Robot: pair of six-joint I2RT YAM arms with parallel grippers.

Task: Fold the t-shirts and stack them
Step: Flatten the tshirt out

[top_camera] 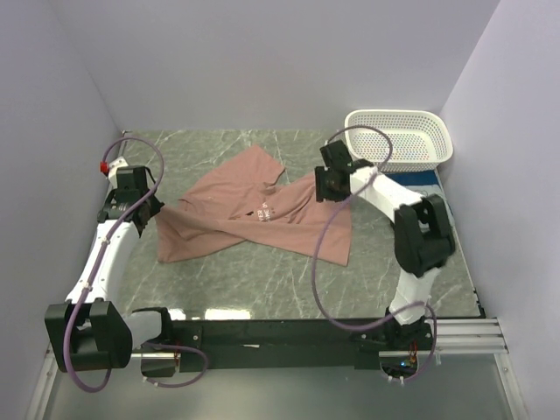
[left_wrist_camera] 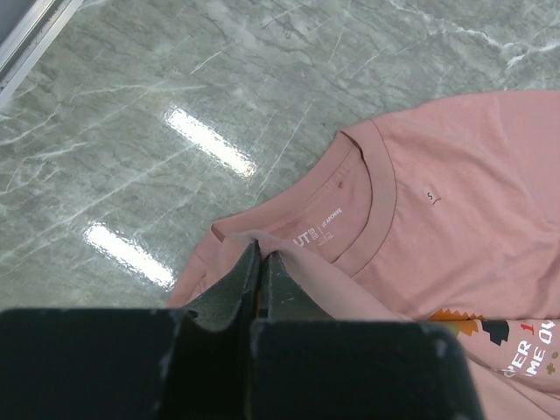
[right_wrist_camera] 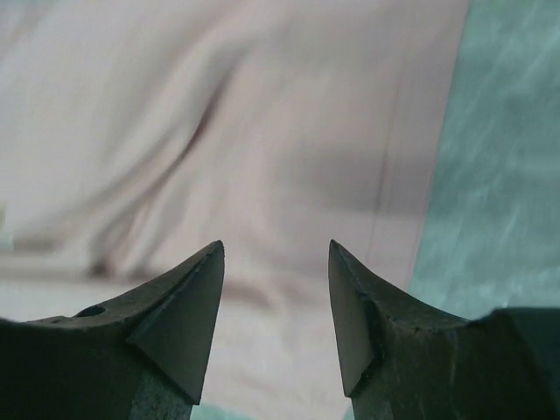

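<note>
Green marble table point(top_camera: 262, 284), lilac walls point(top_camera: 262, 61), left claw point(left_wrist_camera: 262, 261) pinching pink tee point(top_camera: 254, 219), right claw point(right_wrist_camera: 275, 247) apart.

My two arms are white tubes linked by chunky black joint housings, the left arm point(top_camera: 103, 254) and the right arm point(top_camera: 378, 189) alike. A purple cable point(top_camera: 133, 140) loops along my left side, and a second purple cable point(top_camera: 316, 280) along my right. Both bases sit on a black rail point(top_camera: 271, 337). My right gripper point(right_wrist_camera: 276, 297) has dark, wedge-shaped fingers point(right_wrist_camera: 179, 319); my left gripper point(left_wrist_camera: 262, 258) is black, scuffed pale at its edges.
</note>
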